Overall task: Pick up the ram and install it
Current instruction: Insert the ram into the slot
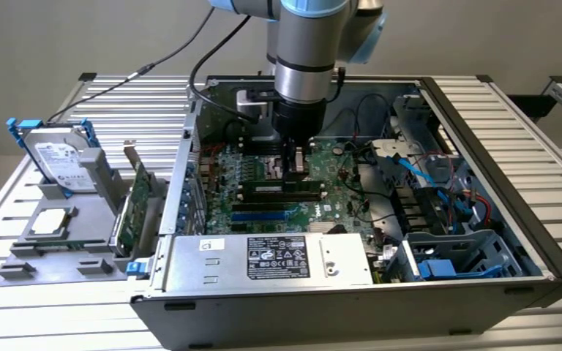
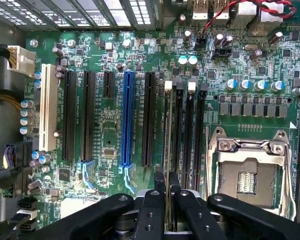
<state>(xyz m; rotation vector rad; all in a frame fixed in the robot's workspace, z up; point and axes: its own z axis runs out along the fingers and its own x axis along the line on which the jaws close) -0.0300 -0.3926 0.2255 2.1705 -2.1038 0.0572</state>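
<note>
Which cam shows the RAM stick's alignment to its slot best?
Wrist view: the slim dark green ram stick appears edge-on, clamped in the black pincer, running parallel to the black memory slots. The exterior view shows its flat side below the pincer, with slot alignment hard to judge.

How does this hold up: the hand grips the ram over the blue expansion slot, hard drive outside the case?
Wrong slot. In the wrist view the hand grips the ram over the black memory slots, not the blue slot. The hard drive is outside the case.
</note>
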